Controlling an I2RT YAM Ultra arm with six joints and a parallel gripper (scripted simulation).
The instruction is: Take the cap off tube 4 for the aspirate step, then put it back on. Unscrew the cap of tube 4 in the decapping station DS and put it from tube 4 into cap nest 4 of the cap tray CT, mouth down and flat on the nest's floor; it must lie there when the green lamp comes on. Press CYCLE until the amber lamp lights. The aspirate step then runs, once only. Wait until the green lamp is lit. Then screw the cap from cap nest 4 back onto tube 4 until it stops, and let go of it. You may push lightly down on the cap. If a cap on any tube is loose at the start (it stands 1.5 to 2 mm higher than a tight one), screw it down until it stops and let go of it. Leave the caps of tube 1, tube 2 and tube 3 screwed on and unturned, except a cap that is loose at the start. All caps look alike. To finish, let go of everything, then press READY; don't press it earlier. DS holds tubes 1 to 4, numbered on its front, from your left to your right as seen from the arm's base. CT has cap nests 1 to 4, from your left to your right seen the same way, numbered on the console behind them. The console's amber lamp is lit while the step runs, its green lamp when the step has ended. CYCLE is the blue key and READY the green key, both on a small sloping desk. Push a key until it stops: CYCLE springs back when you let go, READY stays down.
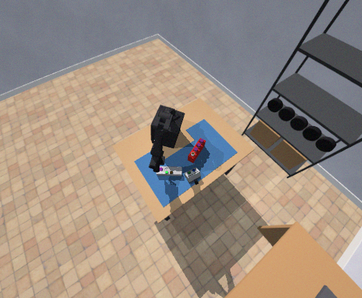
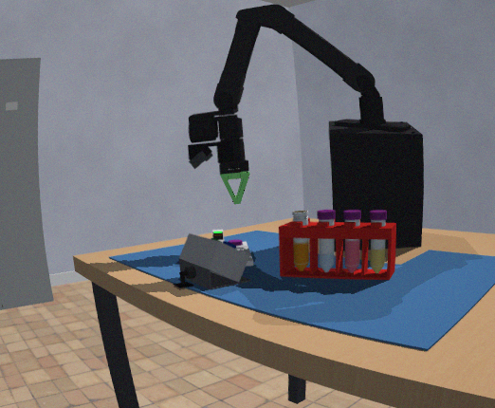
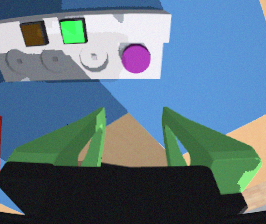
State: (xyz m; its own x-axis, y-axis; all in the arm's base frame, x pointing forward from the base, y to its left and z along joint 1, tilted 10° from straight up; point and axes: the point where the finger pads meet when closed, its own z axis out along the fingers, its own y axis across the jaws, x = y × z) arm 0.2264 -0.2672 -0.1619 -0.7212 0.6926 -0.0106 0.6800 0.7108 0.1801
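Note:
The red decapping station holds four tubes. Tube 4, at the left end in the exterior view, stands without a cap; the other three carry purple caps. A purple cap lies in the end nest of the white cap tray; it also shows in the exterior view. On the console the green lamp is lit and the amber lamp is dark. My gripper hangs well above the tray, fingers partly apart with nothing between them.
The grey sloping key desk stands at the mat's near edge beside the cap tray, its back to the exterior view. The black arm base box rises behind the rack. A metal shelf unit stands off the table.

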